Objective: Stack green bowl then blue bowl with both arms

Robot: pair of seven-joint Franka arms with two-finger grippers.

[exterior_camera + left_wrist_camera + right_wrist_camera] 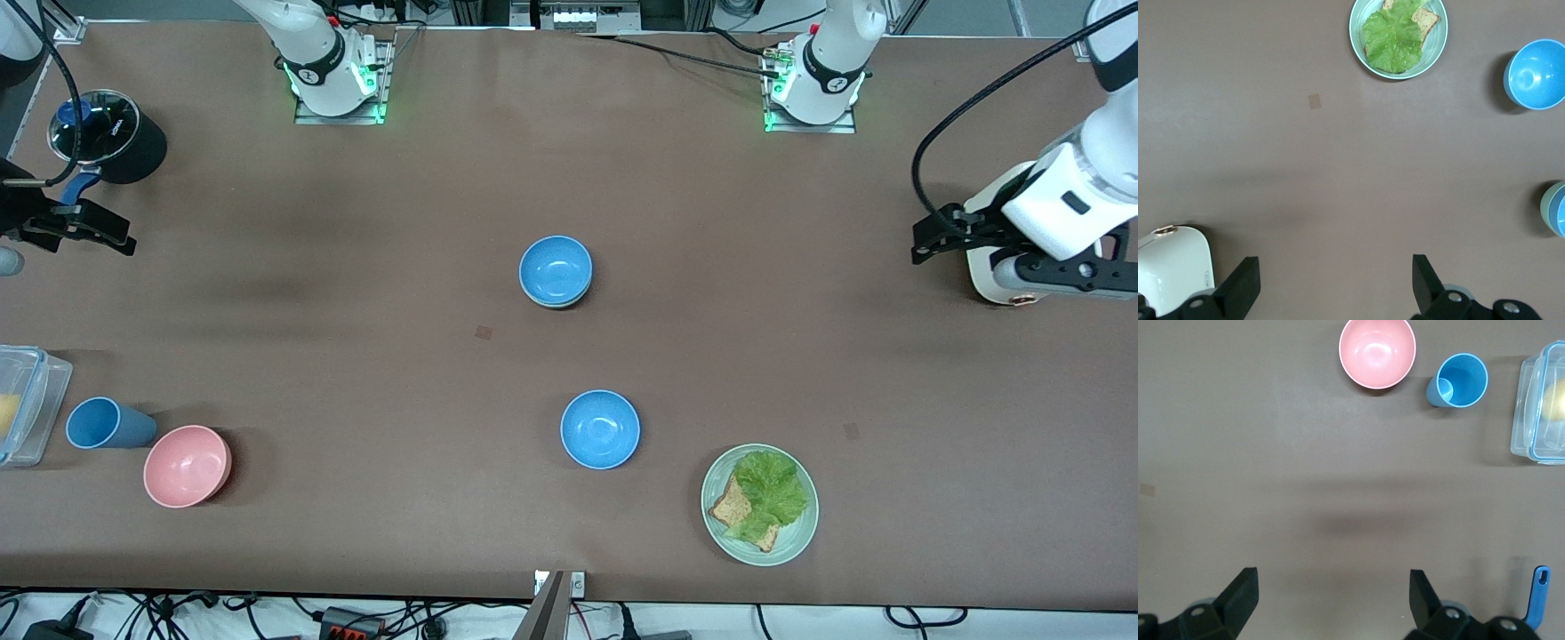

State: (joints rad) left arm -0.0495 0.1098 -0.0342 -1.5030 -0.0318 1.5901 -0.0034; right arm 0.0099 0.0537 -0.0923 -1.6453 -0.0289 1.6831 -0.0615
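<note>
Green bowl (558, 300) sits at the middle of the frame, only its pale rim showing beneath a blue bowl (555, 269) nested in it. A second blue bowl (600, 428) stands alone lower in the frame, near the plate of lettuce and bread (758, 504) at lower right. Left claw (929, 242) hangs wide open and empty at the frame's right edge; right claw (98, 236) likewise at the left edge, over bare bench (356, 356).

pink bowl (187, 465) | blue cup (108, 424) | plate of lettuce, bread (799, 533) | clear container (31, 404) | black pot (108, 135)
</note>
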